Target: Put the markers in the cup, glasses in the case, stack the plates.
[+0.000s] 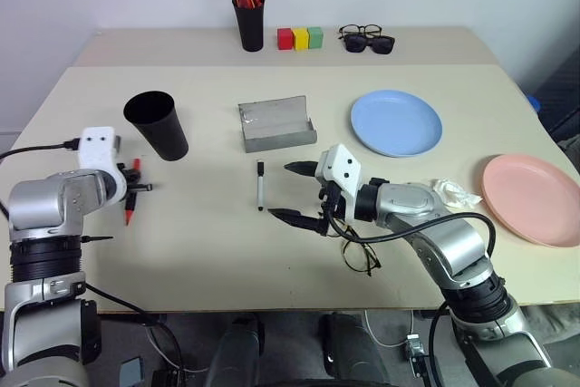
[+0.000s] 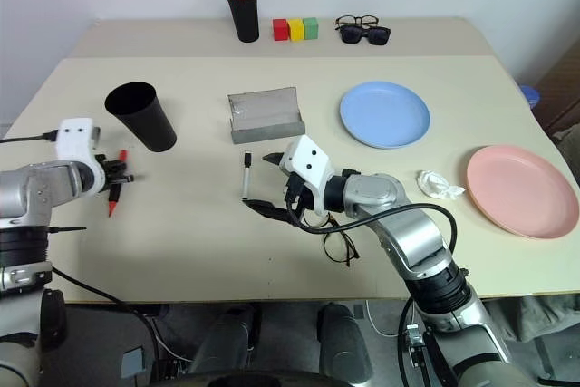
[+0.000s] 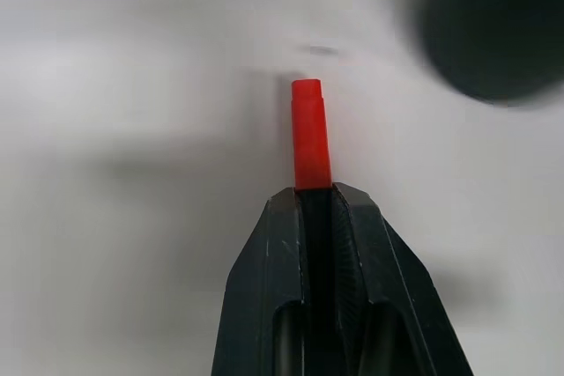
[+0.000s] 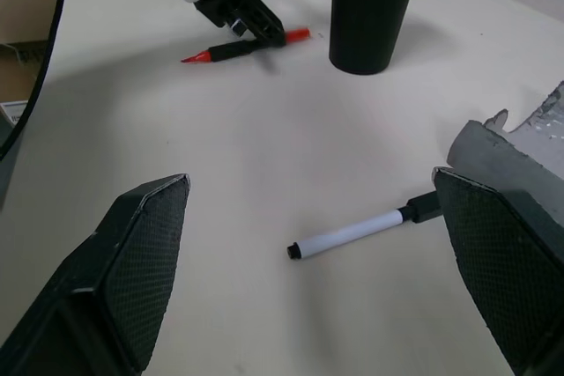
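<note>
My left gripper (image 1: pixel 138 189) is shut on the red marker (image 1: pixel 130 207), gripping it near its middle just left of the black cup (image 1: pixel 159 124). In the left wrist view the red marker (image 3: pixel 309 134) sticks out past the closed fingers (image 3: pixel 278 244). The white marker with a black cap (image 1: pixel 260 186) lies on the table in front of the grey case (image 1: pixel 276 126), whose lid stands open. My right gripper (image 1: pixel 290 192) stands open, pointing left at the white marker (image 4: pixel 352 233). The wire-rimmed glasses (image 1: pixel 361 256) lie under the right forearm. The blue plate (image 1: pixel 396 122) and the pink plate (image 1: pixel 535 198) sit apart on the right.
At the back stand a narrow black cup of red-orange pens (image 1: pixel 249 15), three coloured blocks (image 1: pixel 300 38) and two dark pairs of glasses (image 1: pixel 367 39). A crumpled white scrap (image 1: pixel 456 192) lies between the plates. A cable trails off the left table edge.
</note>
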